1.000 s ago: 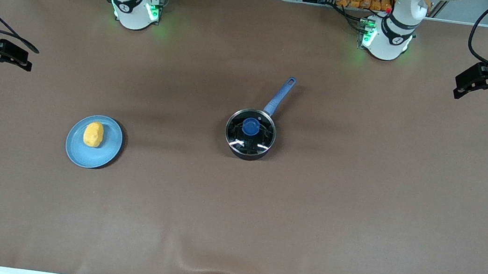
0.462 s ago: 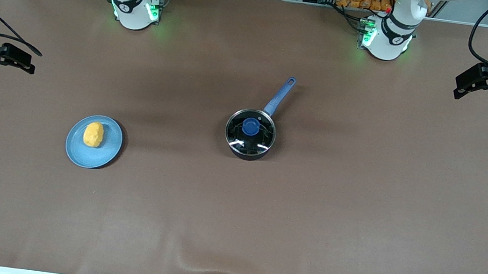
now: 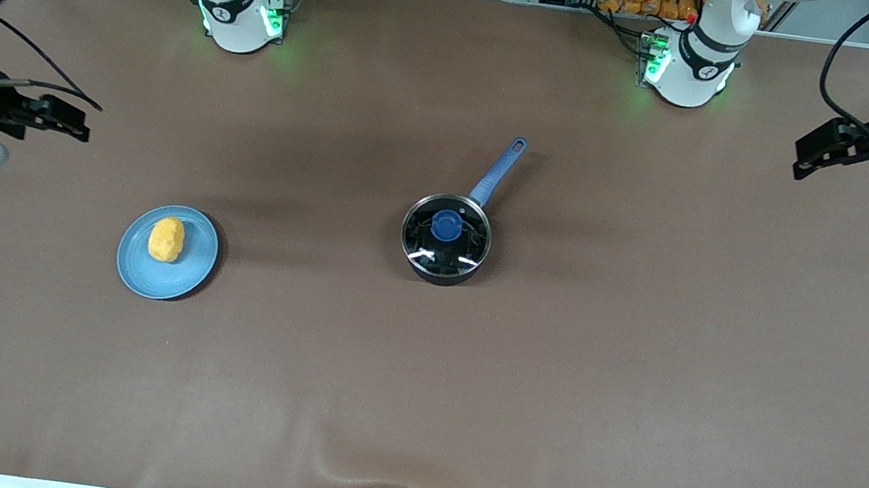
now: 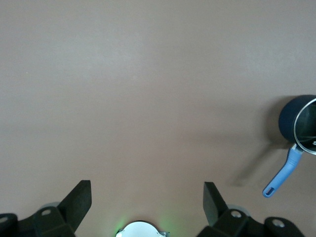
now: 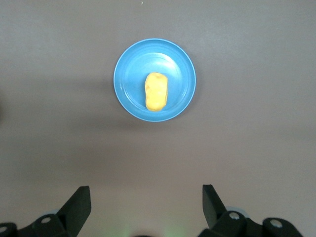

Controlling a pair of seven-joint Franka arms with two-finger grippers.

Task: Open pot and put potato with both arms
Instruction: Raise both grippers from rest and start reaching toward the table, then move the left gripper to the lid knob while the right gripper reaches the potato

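The left tool (image 3: 811, 155) hangs with its fingers spread wide over the bench (image 3: 636, 371) at the left arm's end, empty. The right tool (image 3: 73, 122) hangs wide and empty over the right arm's end. The pot (image 3: 446, 239) stands mid-bench, its lid (image 3: 446, 233) on. The potato (image 3: 166, 239) lies on the plate (image 3: 182, 278), toward the right arm's end, well apart from the pot.

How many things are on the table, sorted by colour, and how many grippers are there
Black with blue: 1, the pot with its lid on
Light blue: 1, the plate
Yellow-orange: 1, the potato on the plate
Black grippers: 2, the left gripper and the right gripper, both open and empty, over bare table at their own ends
Total: 5
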